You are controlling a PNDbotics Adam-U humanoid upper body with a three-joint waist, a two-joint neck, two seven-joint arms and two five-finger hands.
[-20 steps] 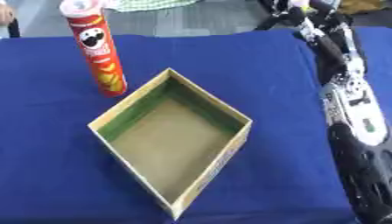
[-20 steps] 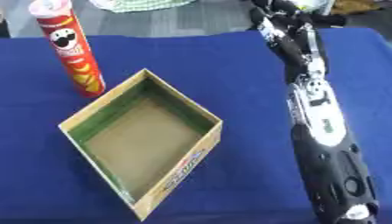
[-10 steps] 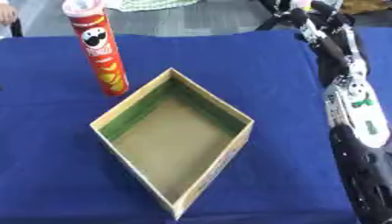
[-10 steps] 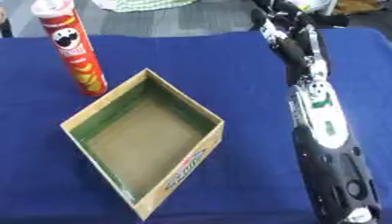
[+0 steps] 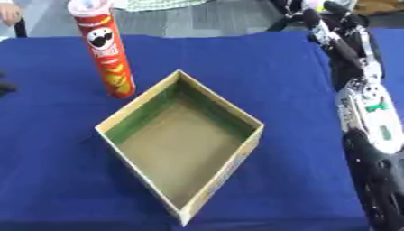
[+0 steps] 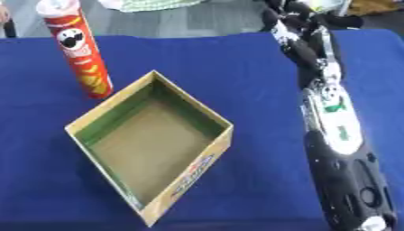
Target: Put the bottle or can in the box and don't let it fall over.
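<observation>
A tall red crisps can (image 5: pixel 106 56) with a pale lid stands upright on the blue tablecloth, just off the box's far-left wall. The open cardboard box (image 5: pixel 236 116), green inside along its walls, sits cornerwise at mid-table with nothing in it. My right arm (image 6: pixel 331 117) runs up the right side. Its hand (image 6: pixel 293 17) hovers at the table's far right edge, well away from can and box, with nothing visibly in it. A dark shape (image 5: pixel 5 86) at the left edge may be part of my left hand.
The blue cloth (image 5: pixel 260 63) covers the whole table. Beyond its far edge lie grey floor and a green checked cloth (image 6: pixel 154 4). Open cloth stretches between the box and my right arm.
The can and the box stay where they were. My right arm has only swayed slightly at the far right.
</observation>
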